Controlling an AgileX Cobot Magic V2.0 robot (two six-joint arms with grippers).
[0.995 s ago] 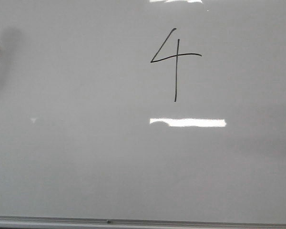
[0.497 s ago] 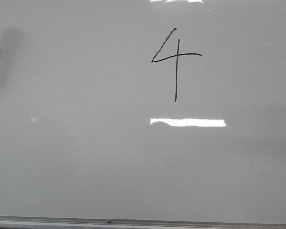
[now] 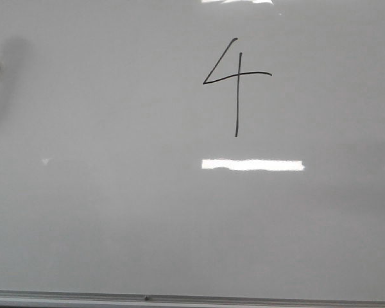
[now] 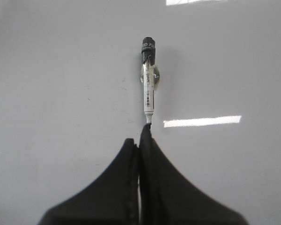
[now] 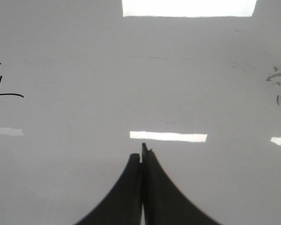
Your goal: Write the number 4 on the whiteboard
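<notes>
Left claw hung with its fingers pressed together and empty, a marker lying on the whiteboard just beyond its tips, long axis in line with the fingers. Right of the marker, well apart, stood the finished number 4. Farther right, the right claw was likewise closed and empty.

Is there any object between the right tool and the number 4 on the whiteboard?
Nothing visible. In the right wrist view only bare whiteboard lies between the shut right tool and the number 4 at the picture's edge.
</notes>
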